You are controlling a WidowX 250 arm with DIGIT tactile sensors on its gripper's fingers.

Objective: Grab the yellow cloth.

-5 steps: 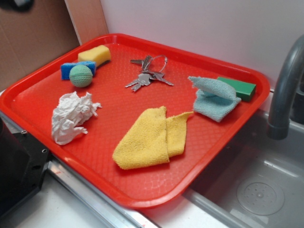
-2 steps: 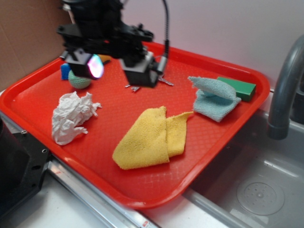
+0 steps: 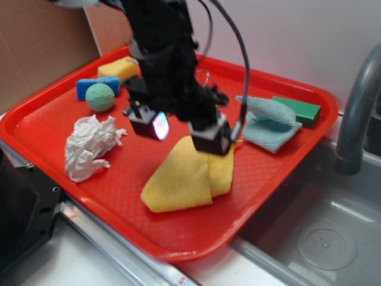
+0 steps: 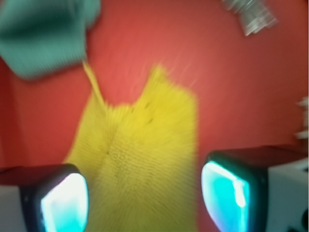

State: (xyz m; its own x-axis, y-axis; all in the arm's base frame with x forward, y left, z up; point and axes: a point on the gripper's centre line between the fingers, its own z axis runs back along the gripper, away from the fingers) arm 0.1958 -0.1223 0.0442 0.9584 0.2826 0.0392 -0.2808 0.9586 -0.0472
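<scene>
The yellow cloth (image 3: pixel 181 179) lies folded on the red tray (image 3: pixel 119 179), near its front middle. It fills the centre of the wrist view (image 4: pixel 140 159), blurred. My gripper (image 3: pixel 181 132) hovers just above the cloth's far end. It is open, with one glowing pad (image 4: pixel 65 203) on each side of the cloth. It holds nothing.
On the tray: a teal cloth (image 3: pixel 268 122) with a green block (image 3: pixel 300 110) at the right, a crumpled white paper (image 3: pixel 89 146) at the left, a green ball (image 3: pixel 100 96), blue and yellow sponges (image 3: pixel 119 68) at the back left. A grey faucet (image 3: pixel 357 113) and sink stand right.
The arm has come in from the back left and moved forward and down over the tray, from above the keys to just above the yellow cloth. The cloth has not moved.
</scene>
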